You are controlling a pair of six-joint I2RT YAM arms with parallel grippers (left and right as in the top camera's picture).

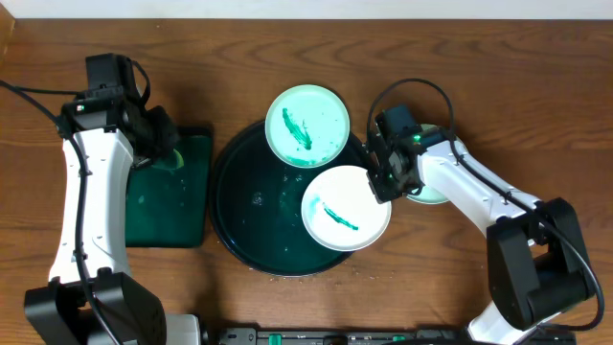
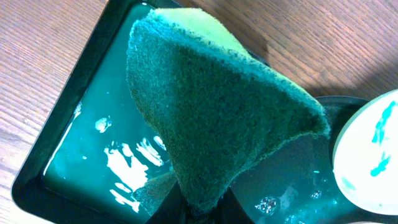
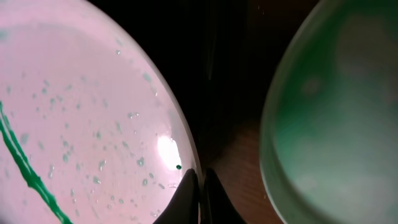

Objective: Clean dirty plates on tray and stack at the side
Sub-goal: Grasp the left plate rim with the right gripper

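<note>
A white plate [image 1: 345, 208] with a green smear lies on the right side of the round dark tray [image 1: 244, 206]. My right gripper [image 1: 383, 182] is shut on its right rim. In the right wrist view the fingertips [image 3: 198, 180] pinch that plate's [image 3: 81, 124] wet edge. A second smeared plate [image 1: 306, 125] rests on the tray's far rim. A third, pale-teal plate [image 1: 433, 195] sits on the table, mostly under my right arm, and is seen as the plate [image 3: 336, 124] at right. My left gripper [image 1: 165, 149] is shut on a green sponge [image 2: 211, 112].
A small rectangular green tray [image 1: 172, 201] holding water [image 2: 81, 143] lies left of the round tray, under the sponge. The round tray [image 2: 292, 180] is wet with droplets. Bare wood table surrounds both trays.
</note>
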